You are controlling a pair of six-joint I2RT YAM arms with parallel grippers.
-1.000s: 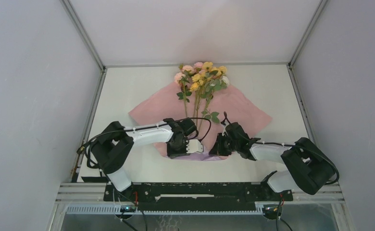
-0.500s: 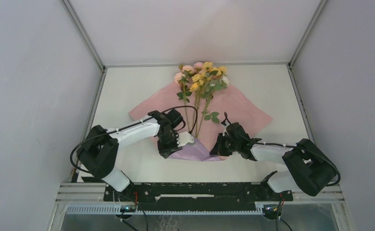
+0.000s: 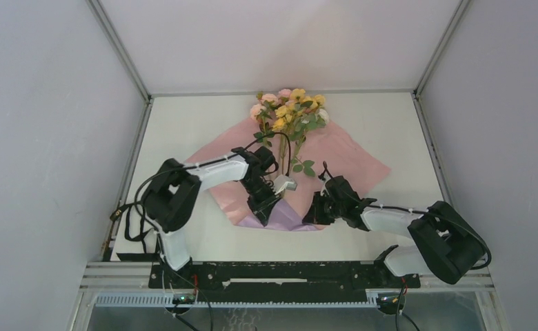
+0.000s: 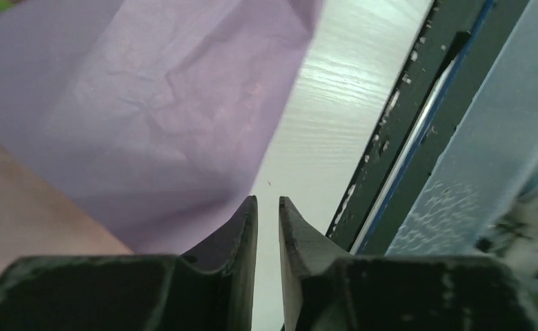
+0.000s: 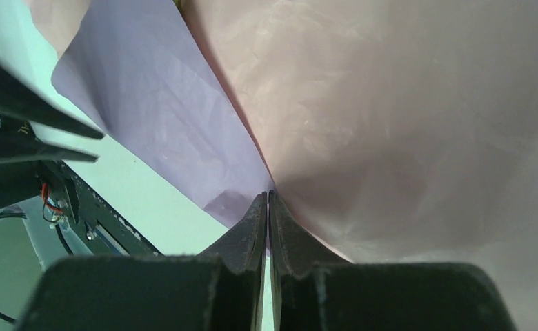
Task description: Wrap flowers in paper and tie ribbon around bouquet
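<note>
The flowers lay on the pink paper on the desk, blooms at the far end. The right fingers pinched the paper's near edge. The left fingers, narrowly parted and empty, hovered over its folded near-left corner.

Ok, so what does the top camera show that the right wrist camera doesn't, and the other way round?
Only the top view shows the flowers lying with their stems on the paper, and the sheet's whole outline with its near corner turned over. Only the right wrist view shows the right gripper close up, its jaws pinched shut on the paper where the lilac underside meets the pinkish face. Both show the paper, that lilac flap and the pale table.
</note>
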